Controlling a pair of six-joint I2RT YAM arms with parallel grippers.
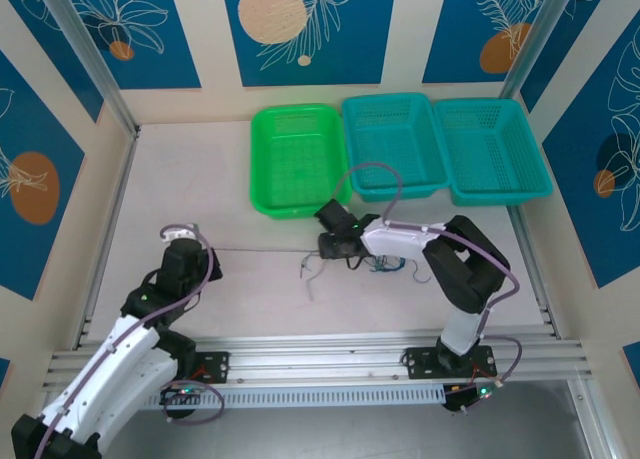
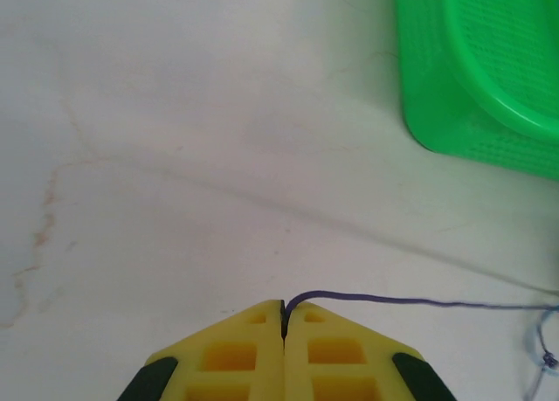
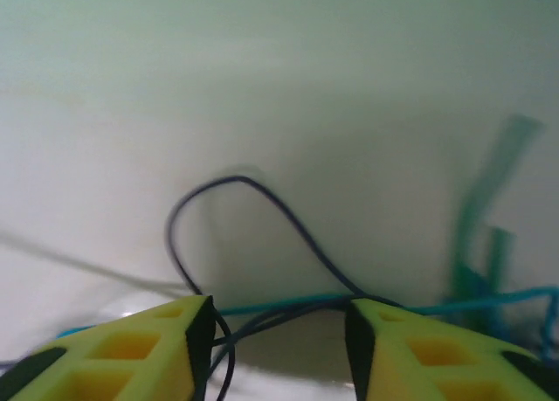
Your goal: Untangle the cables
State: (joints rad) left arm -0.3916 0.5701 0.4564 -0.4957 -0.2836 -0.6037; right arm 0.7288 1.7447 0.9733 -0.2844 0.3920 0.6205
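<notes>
Thin curly wire cables in a small knot (image 1: 386, 265) lie on the pale grey-white table (image 1: 200, 184) near its middle, just in front of the baskets and right beside the right arm's wrist. One thin purple wire strand (image 2: 419, 300) runs out of the knot to the left, pulled nearly straight across the table (image 2: 175, 156); in the top view it shows as a fine line (image 1: 265, 249) between the two arms. The left jaws are pressed together with the purple strand's end pinched in the seam. The right jaws stand wide apart, low over the knot, gripping nothing: a dark navy-black wire strand (image 3: 288, 216) arches up in a loop between them and a teal-blue wire strand (image 3: 288, 304) crosses the gap flat. A blurred dark green piece (image 3: 489, 217) stands to the right; cannot tell what it is. A loose pale end (image 1: 308, 279) trails from the knot's left side toward the near edge. Behind the knot sit a bright green perforated plastic basket (image 1: 293, 159) and two teal perforated plastic baskets, one (image 1: 395, 144) touching the green one, the other (image 1: 493, 149) beside it on the right. The green basket's corner (image 2: 472, 78) shows in the left wrist view, well apart from the strand.
</notes>
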